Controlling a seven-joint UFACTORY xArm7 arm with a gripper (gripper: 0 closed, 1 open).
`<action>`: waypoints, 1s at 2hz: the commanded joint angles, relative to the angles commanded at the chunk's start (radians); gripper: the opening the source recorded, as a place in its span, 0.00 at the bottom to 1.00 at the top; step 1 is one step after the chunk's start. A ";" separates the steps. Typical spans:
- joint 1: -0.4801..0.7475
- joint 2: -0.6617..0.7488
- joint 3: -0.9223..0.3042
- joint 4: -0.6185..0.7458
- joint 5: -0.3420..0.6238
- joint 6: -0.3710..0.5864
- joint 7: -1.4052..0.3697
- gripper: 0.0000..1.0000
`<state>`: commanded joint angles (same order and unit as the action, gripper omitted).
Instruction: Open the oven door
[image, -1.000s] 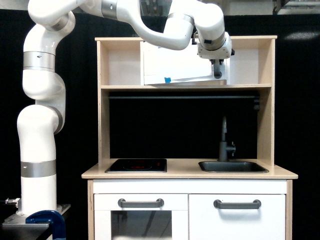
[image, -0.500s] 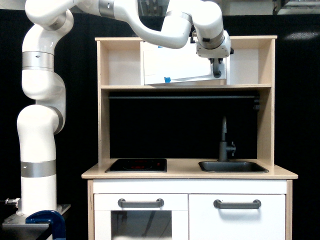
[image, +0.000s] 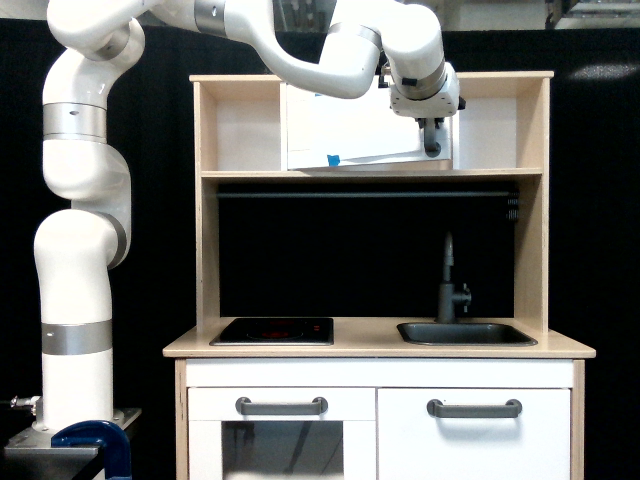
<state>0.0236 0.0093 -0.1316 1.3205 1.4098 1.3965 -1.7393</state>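
The oven door (image: 350, 125) is the wide white panel in the upper shelf of the toy kitchen, with a piece of blue tape (image: 335, 160) near its bottom edge. Its bottom edge slants, so the door stands slightly ajar, swung out on its right side. A vertical grey bar handle (image: 434, 148) runs along that right edge. My gripper (image: 433, 138) hangs from the white wrist right at the handle, and its fingers look shut on it. The wrist hides the top of the handle.
The wooden upright (image: 545, 200) bounds the shelf at the exterior view's right. Below are a dark rail (image: 365, 194), a hob (image: 272, 330), a sink (image: 465, 333) with a faucet (image: 449, 285), and two lower white doors (image: 281, 440) (image: 475, 440) with horizontal handles.
My gripper and wrist have shifted a few pixels toward the exterior view's left, staying on the handle. The door's right edge has followed slightly.
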 joint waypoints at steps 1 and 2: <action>0.002 -0.004 0.005 -0.005 0.001 -0.007 0.000 0.00; 0.002 -0.001 0.006 -0.006 0.003 -0.008 -0.004 1.00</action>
<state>0.0251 0.0087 -0.1256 1.3149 1.4123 1.3885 -1.7432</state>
